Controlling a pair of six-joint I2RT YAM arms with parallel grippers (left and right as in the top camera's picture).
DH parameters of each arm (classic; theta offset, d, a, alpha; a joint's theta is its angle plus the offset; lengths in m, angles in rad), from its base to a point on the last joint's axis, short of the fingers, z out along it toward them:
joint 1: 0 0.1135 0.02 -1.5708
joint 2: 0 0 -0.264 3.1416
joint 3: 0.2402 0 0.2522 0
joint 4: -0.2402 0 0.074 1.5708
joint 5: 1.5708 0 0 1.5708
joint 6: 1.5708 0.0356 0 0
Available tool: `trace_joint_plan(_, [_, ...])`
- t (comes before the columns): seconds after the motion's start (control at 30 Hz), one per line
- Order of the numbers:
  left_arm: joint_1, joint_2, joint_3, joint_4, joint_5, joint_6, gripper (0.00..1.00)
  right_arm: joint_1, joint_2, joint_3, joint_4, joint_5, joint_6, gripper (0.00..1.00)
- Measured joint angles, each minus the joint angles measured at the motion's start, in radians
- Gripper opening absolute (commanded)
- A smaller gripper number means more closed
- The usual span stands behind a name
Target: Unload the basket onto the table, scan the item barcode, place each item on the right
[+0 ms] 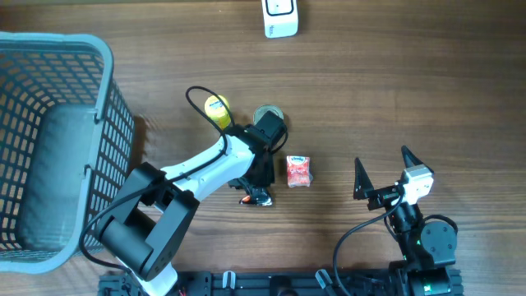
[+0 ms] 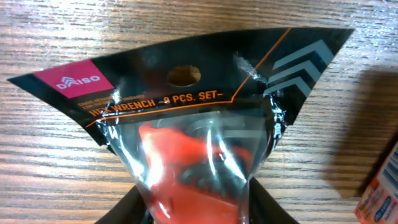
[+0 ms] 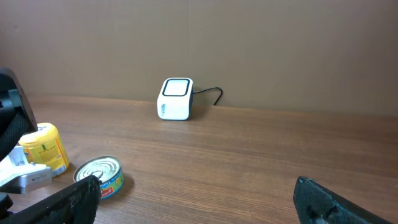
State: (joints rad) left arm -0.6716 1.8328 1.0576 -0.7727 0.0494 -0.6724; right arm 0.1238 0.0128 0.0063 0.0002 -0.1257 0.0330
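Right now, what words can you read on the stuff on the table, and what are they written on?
"DAISO": pink corner of the hex wrench pack.
"HEX WRENCH - 9 PCS. SET -": orange letters on the same pack; glare partly hides "HEX", and the number is unsure.
Tiny line above that: too blurred to read.
Labels on the yellow can, the flat tin and the red packet: too small to read.

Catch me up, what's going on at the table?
The left gripper is down on a Daiso hex wrench pack near the front of the table, fingers pinching it from both sides. The right gripper sits open and empty. The white scanner stands at the far edge, so nothing is scanned yet. A can, yellow jar and red packet lie nearby.
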Motion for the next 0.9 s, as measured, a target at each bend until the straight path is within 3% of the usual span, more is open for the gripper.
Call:
trace_joint_plan(0.23, [0.000, 0.000, 0.001, -0.006, 0.017, -0.023, 0.24, 0.000, 0.000, 0.000, 0.000, 0.000, 0.000, 1.00])
trace_joint_plan(0.9, [-0.001, 0.033, 0.137, -0.013, 0.069, -0.029, 0.29, 0.000, 0.000, 0.000, 0.000, 0.000, 0.000, 1.00])
